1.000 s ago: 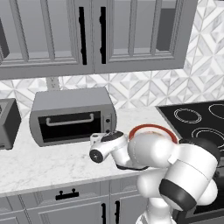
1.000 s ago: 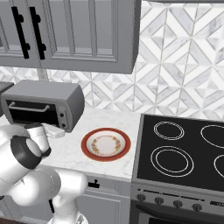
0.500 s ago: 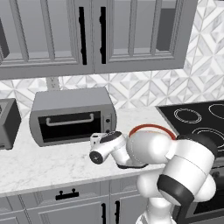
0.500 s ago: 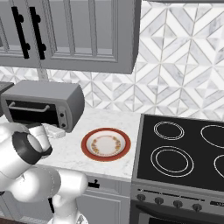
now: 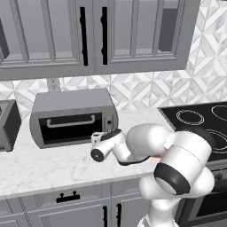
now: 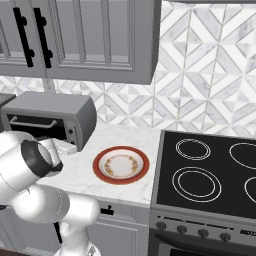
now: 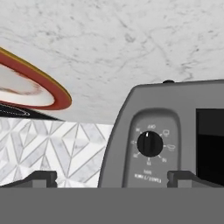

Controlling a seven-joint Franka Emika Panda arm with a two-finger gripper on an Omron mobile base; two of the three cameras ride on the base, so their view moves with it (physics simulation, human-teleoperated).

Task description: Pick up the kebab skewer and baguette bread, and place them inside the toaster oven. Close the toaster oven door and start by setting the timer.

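the toaster oven (image 5: pixel 73 117) sits on the marble counter (image 5: pixel 48 166) against the far wall, its door (image 5: pixel 71 127) closed. a red-rimmed plate (image 6: pixel 121 165) lies to its right. the gripper (image 7: pixel 111 177), jaws wide apart and holding nothing, faces the oven's black knob (image 7: pixel 150 143).

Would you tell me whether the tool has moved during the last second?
Yes, slightly: in the right base view the tool has crept up and right, closer to the toaster oven's knob end.
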